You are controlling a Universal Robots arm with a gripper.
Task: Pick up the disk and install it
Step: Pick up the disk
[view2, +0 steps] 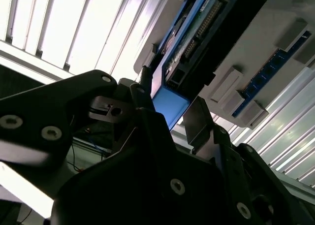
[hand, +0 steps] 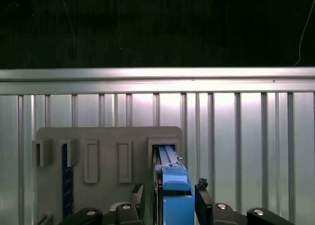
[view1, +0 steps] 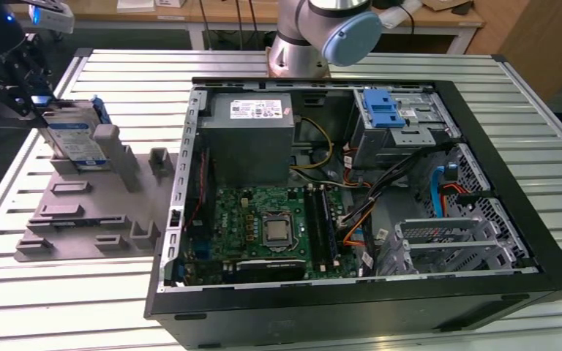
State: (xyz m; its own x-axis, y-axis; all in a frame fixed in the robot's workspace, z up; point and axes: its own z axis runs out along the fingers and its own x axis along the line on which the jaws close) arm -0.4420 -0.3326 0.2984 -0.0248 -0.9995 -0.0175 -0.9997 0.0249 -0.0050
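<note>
Gripper (hand: 170, 190) was at the grey fixture (view1: 76, 219) on the slatted table (view1: 56, 307), at the exterior view's left, well apart from the arm base (view1: 301, 44). The jaws were partly shut and straddled the blue end of the disk (view1: 74, 139), one finger (hand: 139, 194) on each side. In the first wrist view a thin gap showed between that finger and the disk edge. The other finger (hand: 203, 195) was just beside the carrier; contact could not be told. Nothing was lifted or clamped.

The disk stood on edge in a slot at the far corner of the fixture, labelled face toward the exterior view's front, blue frame along its edge. In both wrist views the blue carrier sat between the fingertips, still seated in its slot. The second wrist view showed the disk's green circuit-board side and connector edge.

A dark blue strip (hand: 66, 180) sat in another slot of the fixture, apart from the disk. The other slots near it looked bare.

The open PC case (view1: 515, 281) lay just beside the fixture, toward the exterior view's right. Inside were the grey power supply (view1: 252, 128), the green motherboard (view1: 261, 227), loose cables, and a metal drive cage with a blue bracket (view1: 383, 110) at the far corner.
</note>
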